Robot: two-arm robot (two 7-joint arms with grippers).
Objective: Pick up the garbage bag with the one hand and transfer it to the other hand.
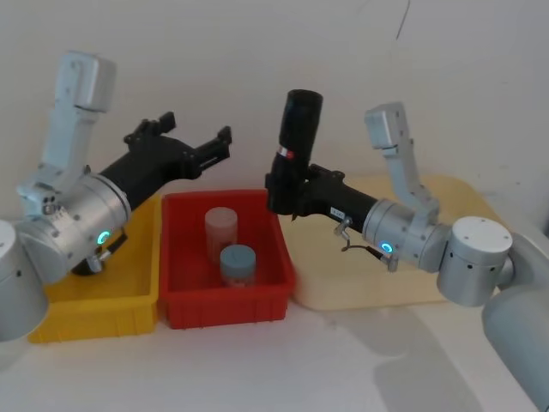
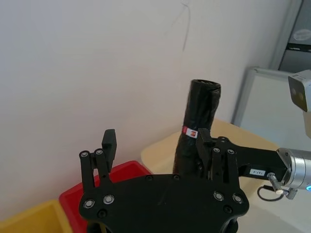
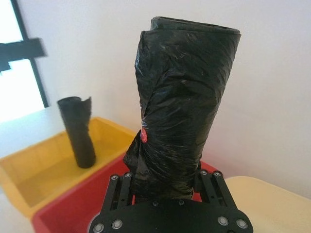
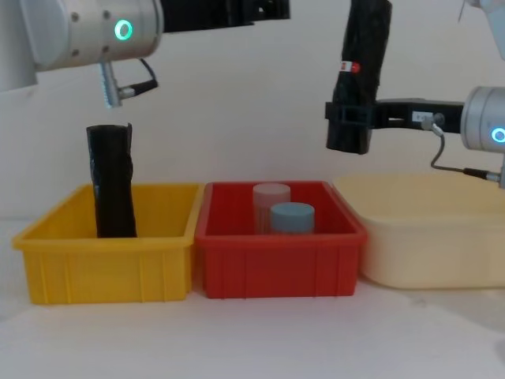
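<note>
— While clenched on its lower part, held the garbage bag (image 1: 302, 116) upright in the right gripper (image 1: 281, 190), red-and-white label band (image 1: 285, 154) just above the jaws.
— Held where?
— Up in the air, over the border of red bin (image 1: 227, 305) and cream tray (image 1: 360, 287).
— And the left gripper (image 1: 225, 144)?
— Hovered over the red bin, jaws spread and empty, aimed at the garbage bag, apart from it, with a wrinkled black roll (image 4: 110, 181) upright in the yellow bin.

The left arm was raised at the left, and its left gripper (image 1: 221, 144) was held level, pointed right, with the fingers spread apart. The right arm was bent in from the right, and its right gripper (image 1: 281, 194) was clamped around the upright garbage bag (image 1: 302, 116).
</note>
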